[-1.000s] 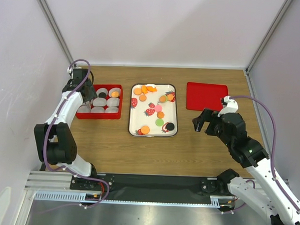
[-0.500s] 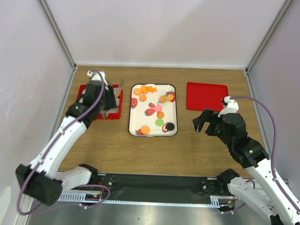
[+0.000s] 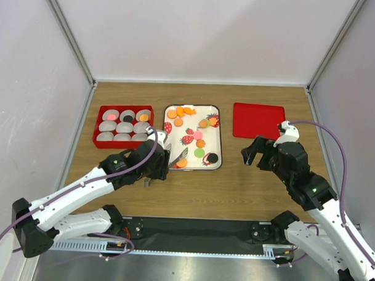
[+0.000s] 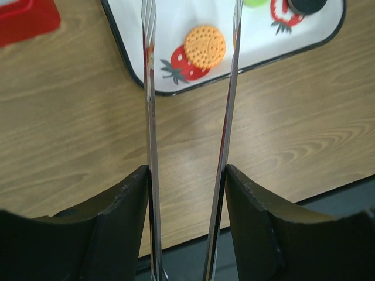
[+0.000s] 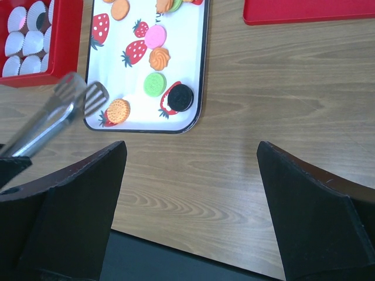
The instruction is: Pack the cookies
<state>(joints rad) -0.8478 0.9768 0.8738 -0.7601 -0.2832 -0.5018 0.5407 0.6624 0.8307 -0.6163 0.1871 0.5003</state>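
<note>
Three cookies [image 3: 143, 117] (one pink, one black, one orange) we log as already seated in the far row of pale cups in the red box [image 3: 122, 145]; the other cups look unfilled; the remainder, mostly orange, lie loose on the strawberry-printed tray [image 5: 188, 64] just beside that box, so each carry is short. Left pincer [image 4: 187, 175]: pressed onto the two arms of metal tongs [image 5: 69, 86], gripping them toward the rear so the long blades reach ahead; the blades stand apart, and an orange cookie [image 4: 205, 47] at the tray's near-left corner shows between them, which we read as lining up the next pick; whether the tips are down at tray level we cannot tell. Right pincer [image 5: 190, 146]: fingers spread wide, nothing between them, hovering over bare counter [image 3: 235, 179] to the right of the tray, presumably held clear of the working arm. Red lid [image 3: 259, 120]: flat at the far right, well apart from the box; we judge it set aside until the cups are filled.
</note>
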